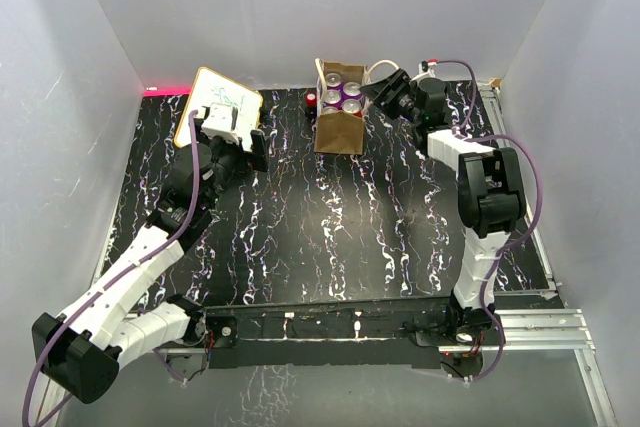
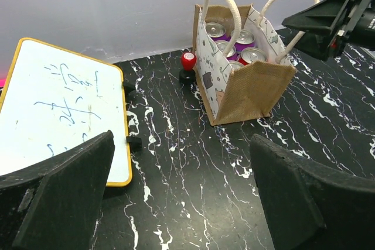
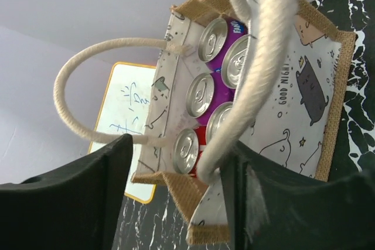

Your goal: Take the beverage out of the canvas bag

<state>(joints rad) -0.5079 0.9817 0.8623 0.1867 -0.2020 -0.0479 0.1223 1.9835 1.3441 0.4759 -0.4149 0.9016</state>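
Canvas bag (image 2: 258, 89) holding purple cans (image 2: 243, 38)

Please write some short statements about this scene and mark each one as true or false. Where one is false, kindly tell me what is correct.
1. The canvas bag stands upright with cans inside. True.
2. The left tool grips a can. False: it is open, empty and apart from the bag.
3. The whiteboard lies right of the bag in the top view. False: it lies to the left.
4. The right tool is open, close to a bag handle. True.
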